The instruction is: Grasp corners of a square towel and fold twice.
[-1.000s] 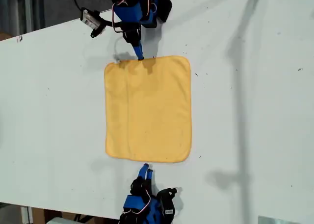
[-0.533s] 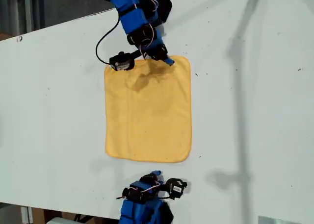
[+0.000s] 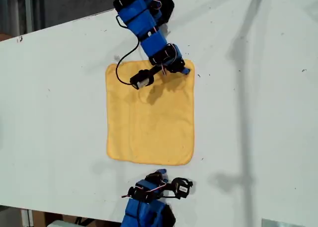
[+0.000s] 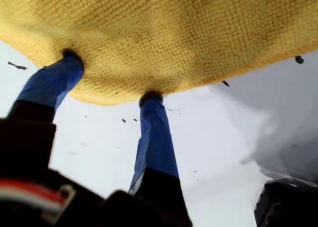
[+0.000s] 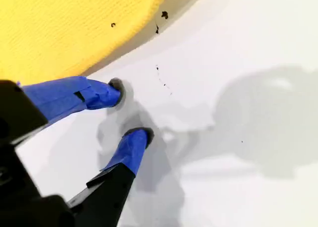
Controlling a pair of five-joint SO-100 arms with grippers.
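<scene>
my first gripper [image 4: 107, 75] sits spread open at a far corner [image 3: 185, 64] of the flat towel [image 3: 149, 117], second gripper [image 5: 130, 108] open on bare table [image 3: 258, 113], so either could close on nothing

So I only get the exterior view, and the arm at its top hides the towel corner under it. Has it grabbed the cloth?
Observer: No. In the first wrist view the first end effector is open. Both fingertips sit at the rounded edge of the towel, and no cloth is pinched between them.
Operator: And the one at the bottom of my view?
Observer: The second wrist view shows the second end effector open too. Its tips are over the bare table, just clear of the towel's edge.
</scene>
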